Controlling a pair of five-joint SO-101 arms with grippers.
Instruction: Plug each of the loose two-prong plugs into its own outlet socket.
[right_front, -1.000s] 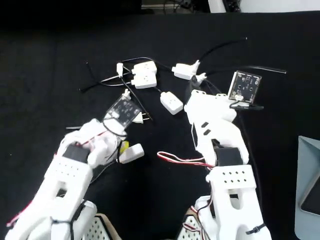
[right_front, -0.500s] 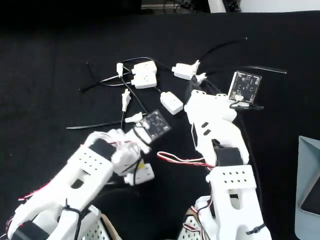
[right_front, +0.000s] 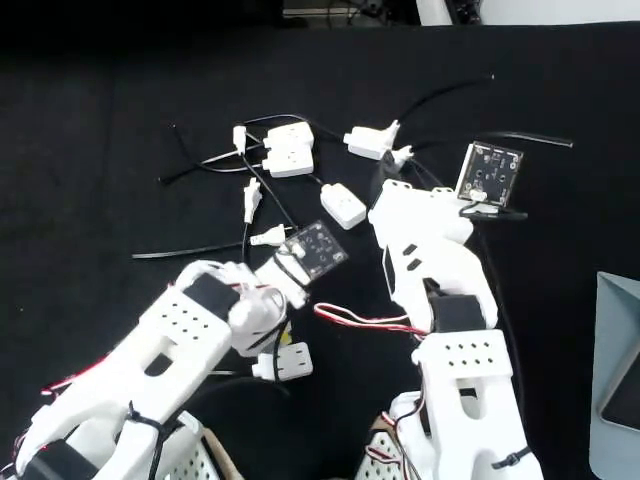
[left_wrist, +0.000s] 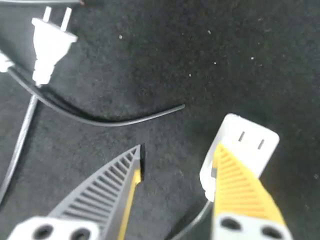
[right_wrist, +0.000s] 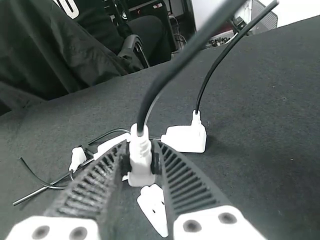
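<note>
The counter (right_front: 90, 90) is showing matt black, flecked with pale lint. Both arms (right_front: 160, 350) are wearing white shells, with red-and-white wires (right_front: 365, 321) trailing between them. The left hand (left_wrist: 177, 155) is showing ribbed fingers (left_wrist: 107, 185), one grey with a yellow edge, the other yellow. The right hand (right_wrist: 141, 150) is showing dark grey ribbing. The loose plug (left_wrist: 50, 42), the clamped plug (right_wrist: 140, 160) and the socket (left_wrist: 247, 142) are showing white, the socket bearing two dark slots. Their cables (left_wrist: 115, 120) are running black.
</note>
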